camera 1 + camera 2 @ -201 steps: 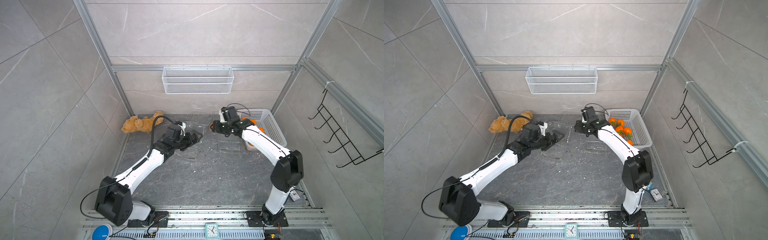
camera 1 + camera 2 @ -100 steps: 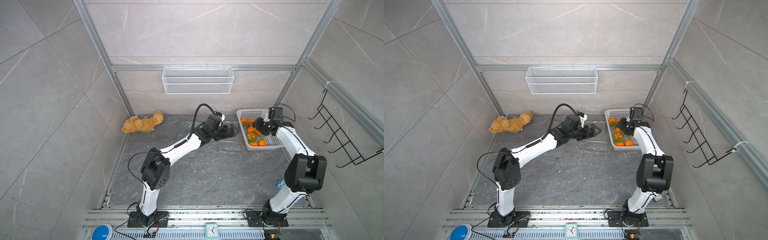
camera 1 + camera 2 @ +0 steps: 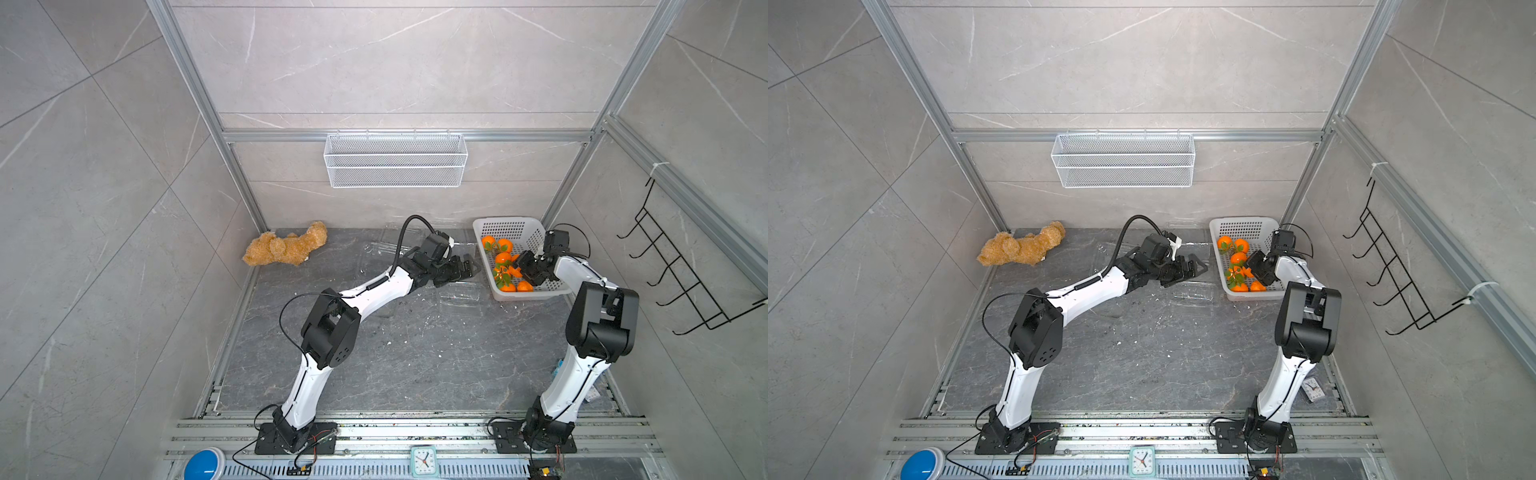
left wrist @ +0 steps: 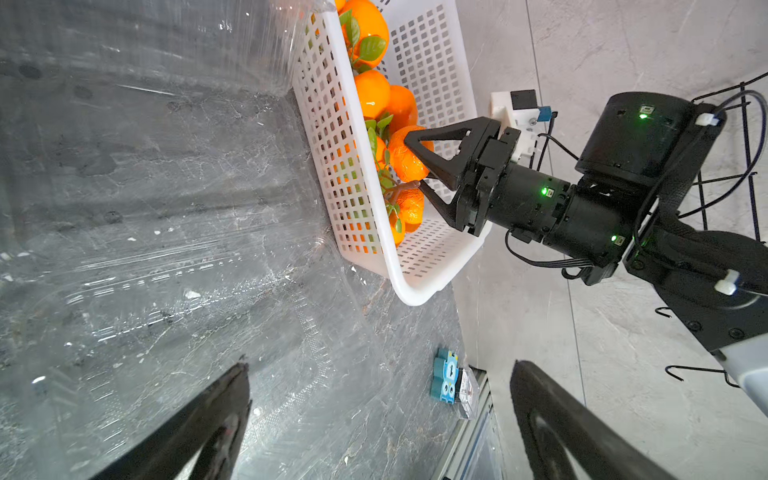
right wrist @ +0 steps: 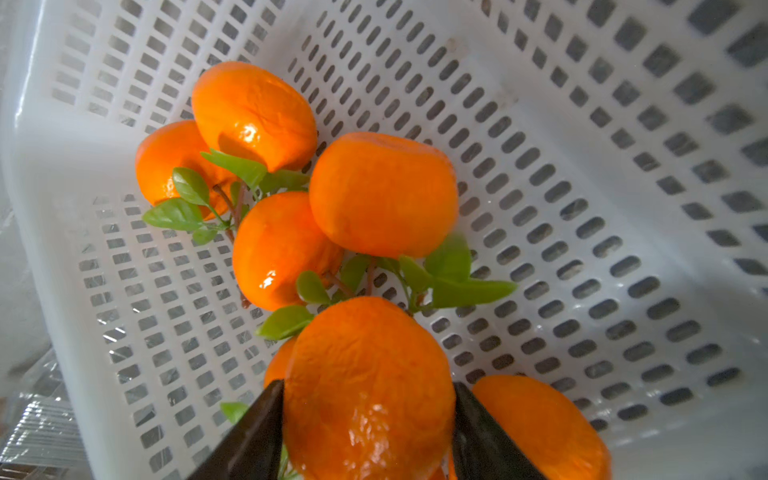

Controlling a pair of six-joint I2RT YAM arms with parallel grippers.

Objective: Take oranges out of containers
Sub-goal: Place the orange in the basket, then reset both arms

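Note:
Several oranges [image 5: 382,195] with green leaves lie in the white perforated basket [image 3: 513,226], also seen in a top view [image 3: 1238,258]. My right gripper [image 5: 368,384] reaches into the basket and is opening around one orange [image 5: 370,395], a finger on each side; the left wrist view shows the same. My left gripper [image 3: 467,266] hangs open and empty just left of the basket, above a clear plastic container [image 3: 459,293] on the floor. The container's clear plastic [image 4: 166,270] fills much of the left wrist view. No orange shows inside it.
A tan teddy bear [image 3: 286,247] lies at the back left of the floor. A white wire-mesh basket [image 3: 395,160] hangs on the back wall and a black hook rack [image 3: 681,278] on the right wall. A small white clock [image 4: 444,376] lies by the right arm's base.
My right gripper has gone from just left of the basket into it, carrying an orange. My left arm has swung right, towards the container beside the basket.

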